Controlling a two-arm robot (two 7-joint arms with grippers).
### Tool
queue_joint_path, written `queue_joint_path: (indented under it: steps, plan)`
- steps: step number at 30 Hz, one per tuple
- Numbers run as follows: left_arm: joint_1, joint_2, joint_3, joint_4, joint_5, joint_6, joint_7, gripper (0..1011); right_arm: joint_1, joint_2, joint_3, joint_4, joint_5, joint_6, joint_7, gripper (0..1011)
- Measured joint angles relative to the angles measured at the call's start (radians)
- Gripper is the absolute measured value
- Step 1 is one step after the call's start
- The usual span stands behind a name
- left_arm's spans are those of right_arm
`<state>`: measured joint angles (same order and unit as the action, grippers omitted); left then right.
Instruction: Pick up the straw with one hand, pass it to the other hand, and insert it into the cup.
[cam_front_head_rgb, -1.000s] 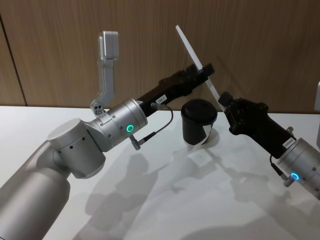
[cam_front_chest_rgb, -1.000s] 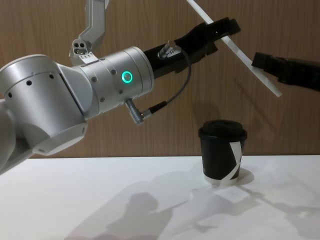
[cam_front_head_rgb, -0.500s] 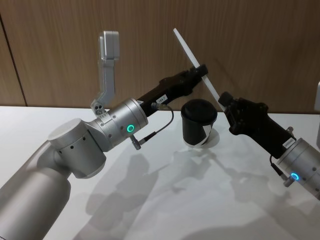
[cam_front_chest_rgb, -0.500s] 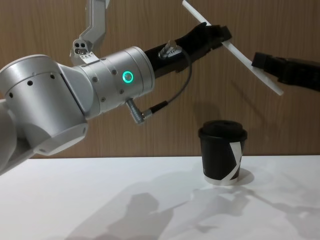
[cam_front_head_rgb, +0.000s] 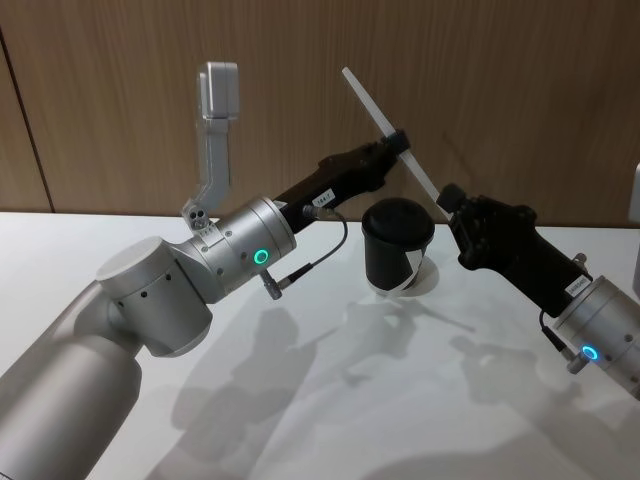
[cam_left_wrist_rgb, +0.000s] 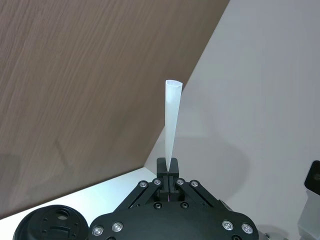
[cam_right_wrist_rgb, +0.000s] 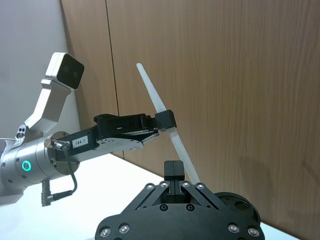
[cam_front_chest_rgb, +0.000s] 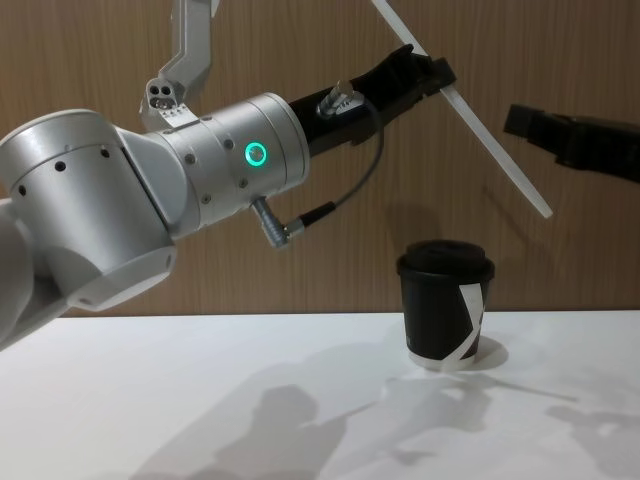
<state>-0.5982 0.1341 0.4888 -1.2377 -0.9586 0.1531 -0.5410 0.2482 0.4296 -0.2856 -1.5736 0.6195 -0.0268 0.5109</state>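
Observation:
The white straw (cam_front_head_rgb: 372, 105) slants high above the table, and my left gripper (cam_front_head_rgb: 400, 143) is shut on its middle. In the chest view the straw (cam_front_chest_rgb: 490, 145) runs down to the right from that gripper (cam_front_chest_rgb: 438, 72), its lower end hanging above and right of the cup (cam_front_chest_rgb: 445, 310). This black cup (cam_front_head_rgb: 398, 245), with its domed lid and white stripe, stands upright on the table. My right gripper (cam_front_head_rgb: 448, 197) hovers right of the cup near the straw's lower end, shut and empty. In the right wrist view the straw (cam_right_wrist_rgb: 152, 95) passes beside that gripper (cam_right_wrist_rgb: 174, 170).
The white table (cam_front_head_rgb: 330, 400) stretches out in front of the cup. A wooden wall (cam_front_head_rgb: 500, 90) stands close behind. The left arm's silver camera bracket (cam_front_head_rgb: 215, 110) rises beside the wrist. A white object (cam_front_head_rgb: 634, 205) sits at the right edge.
The left gripper has turned the straw steeper. Its lower end has swung down and away from the right gripper, which has stayed where it was.

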Motion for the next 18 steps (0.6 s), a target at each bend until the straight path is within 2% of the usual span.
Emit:
queue_joint_path:
  steps: [18]
  plan:
    - [0.0, 0.0, 0.0, 0.0, 0.0, 0.0, 0.0, 5, 0.0, 0.0, 0.0, 0.0, 0.0, 0.0, 0.0, 0]
